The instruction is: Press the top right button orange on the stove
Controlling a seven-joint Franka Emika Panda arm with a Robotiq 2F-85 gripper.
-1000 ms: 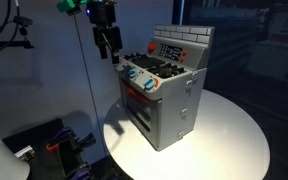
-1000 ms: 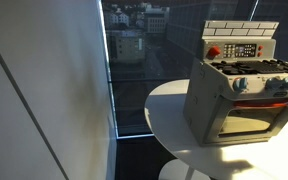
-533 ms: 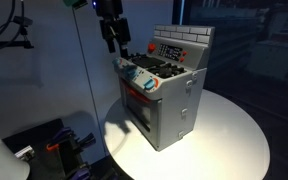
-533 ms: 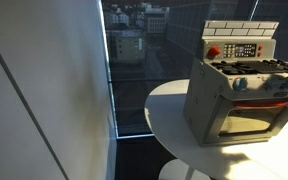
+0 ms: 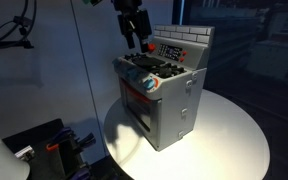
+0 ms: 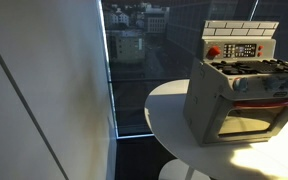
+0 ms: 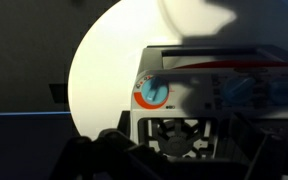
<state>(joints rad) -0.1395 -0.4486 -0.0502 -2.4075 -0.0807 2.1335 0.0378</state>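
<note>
Sideways the pincer point(image 5: 141, 41) had swung, to hover over the cooktop of the stove point(image 5: 170, 95) on the white desk point(image 5: 229, 125); its fingers' gap was unclear. Best lowered slowly, tip centred on the orange button point(image 6: 213, 52).

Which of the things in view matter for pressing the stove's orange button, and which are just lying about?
For the job: small grey toy stove; round red-orange button on its back panel; black gripper above it.
Just about: round white table; black and orange gear on the floor.
</note>
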